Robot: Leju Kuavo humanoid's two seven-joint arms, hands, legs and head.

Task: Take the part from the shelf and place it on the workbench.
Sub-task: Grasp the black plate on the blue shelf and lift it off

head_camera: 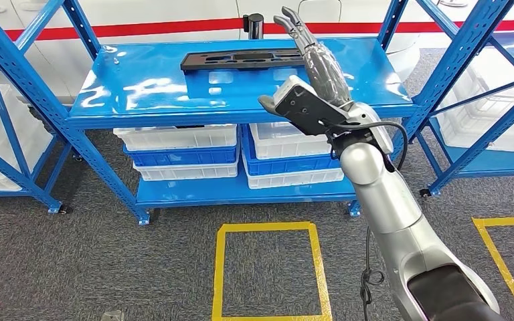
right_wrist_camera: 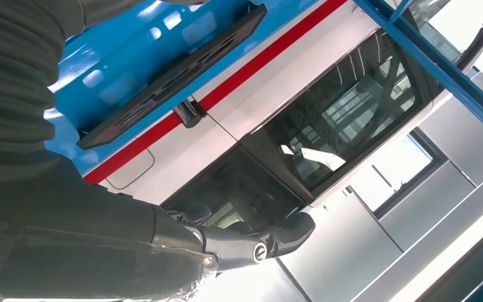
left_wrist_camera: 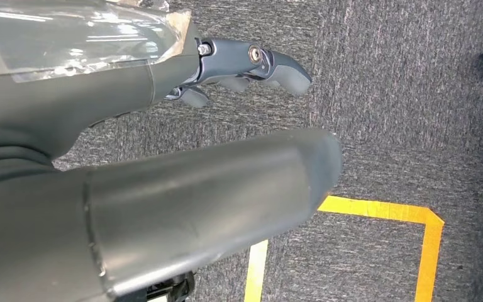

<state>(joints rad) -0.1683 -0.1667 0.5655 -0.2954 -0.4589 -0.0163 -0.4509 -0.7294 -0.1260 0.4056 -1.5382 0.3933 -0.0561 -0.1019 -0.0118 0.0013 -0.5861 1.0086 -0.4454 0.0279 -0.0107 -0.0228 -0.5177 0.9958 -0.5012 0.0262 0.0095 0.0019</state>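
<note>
In the middle, blue shelf (head_camera: 140,93) with glossy top deck, slanted braces at its side. Below the deck, stacked white and blue bins (head_camera: 181,152) on the lower level. Grey carpet underneath, yellow tape square (head_camera: 268,231) on the floor in front. On the top deck toward the back, the part (head_camera: 241,60): long, flat, black, with cut-outs, lying flat and lengthwise along the shelf. Just right of the part's right end, the right hand (head_camera: 318,60) raised above the deck, arm (head_camera: 388,200) rising from the lower right. Fingers (head_camera: 293,21) stretched out straight and apart, pointing up and away past the back edge of the shelf, holding nothing. Part to the left of the palm, near it; contact between the two not clear from the head view. In the right wrist view, part (right_wrist_camera: 170,78) lying on the blue deck, well off from the fingertips (right_wrist_camera: 289,229), which reach out over open air against a white wall with a red stripe (right_wrist_camera: 270,53) and a dark window. In the left wrist view, left hand (left_wrist_camera: 239,66) hanging over grey carpet and yellow tape, fingers loosely curled, slightly apart, nothing in them. Far right, second blue shelf (head_camera: 488,100) with pale bins.
</note>
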